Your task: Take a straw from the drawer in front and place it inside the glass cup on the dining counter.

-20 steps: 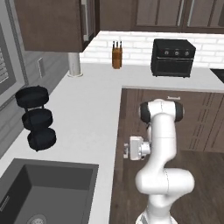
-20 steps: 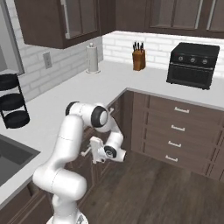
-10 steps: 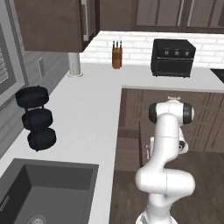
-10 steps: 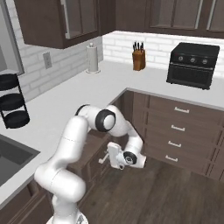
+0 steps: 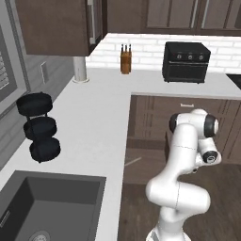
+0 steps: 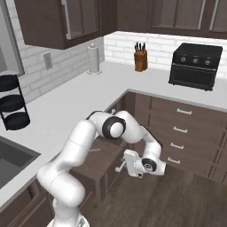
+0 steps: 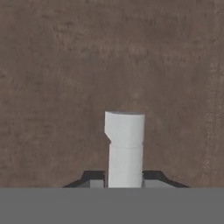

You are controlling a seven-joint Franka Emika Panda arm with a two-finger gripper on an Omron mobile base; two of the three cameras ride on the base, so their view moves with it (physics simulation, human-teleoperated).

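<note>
Straw (image 6: 93, 150) is, by the look of it, the thin pale sliver lying on the floor of the drawer (image 6: 99, 162), back behind the gripper (image 6: 119, 167) towards the cabinet (too small in the right base view to be sure). The same pale line shows in the left base view (image 5: 133, 161), inside the dark wooden box that juts from under the pale tabletop (image 5: 89, 122).

The drawer stands well out of the cabinet run, its inside open from above. The gripper is low at the drawer's front. In the hand view the gripper (image 7: 125, 177) faces the brown wood of that front, with the pale bar handle (image 7: 125, 144) rising straight up between its two dark tips. The tips sit tight against the bar on both sides, so the gripper appears to be pinching the handle and carries nothing else.

As a judgement, the task is in its early part: opening the drawer looks done or nearly so. What is left is most of the job: let go of the handle, lift over the drawer's edge, and pick up the straw, which is far slimmer than the fingers and will need a careful close. Then comes carrying it to the glass cup on the dining counter and dropping it in.
</note>
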